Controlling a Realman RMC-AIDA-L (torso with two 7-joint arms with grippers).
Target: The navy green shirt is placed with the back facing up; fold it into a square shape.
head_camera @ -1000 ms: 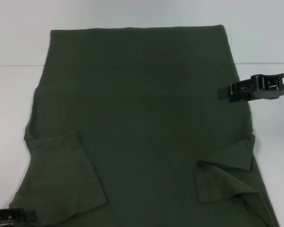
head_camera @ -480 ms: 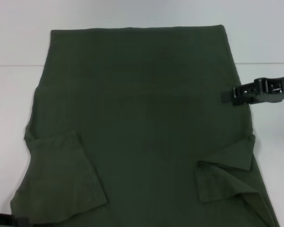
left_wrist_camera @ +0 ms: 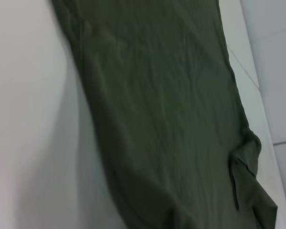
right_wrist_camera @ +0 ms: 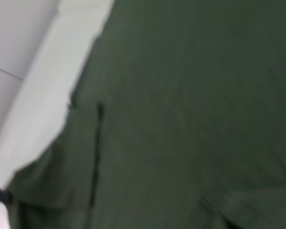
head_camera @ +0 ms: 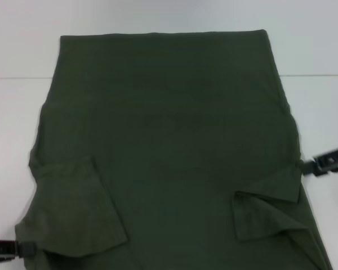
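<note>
Navy green shirt (head_camera: 169, 152) flat, left pincer (head_camera: 23, 248) — right pincer (head_camera: 312, 167) at its side edges

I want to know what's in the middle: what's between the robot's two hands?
In the head view, the navy green shirt lies spread between the left hand and the right hand, both sleeves folded inward.

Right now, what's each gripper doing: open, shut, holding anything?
Left gripper: at the navy green shirt's near left edge; grip cannot be told.
Right gripper: at the shirt's right edge by the sleeve; cannot be told.
</note>
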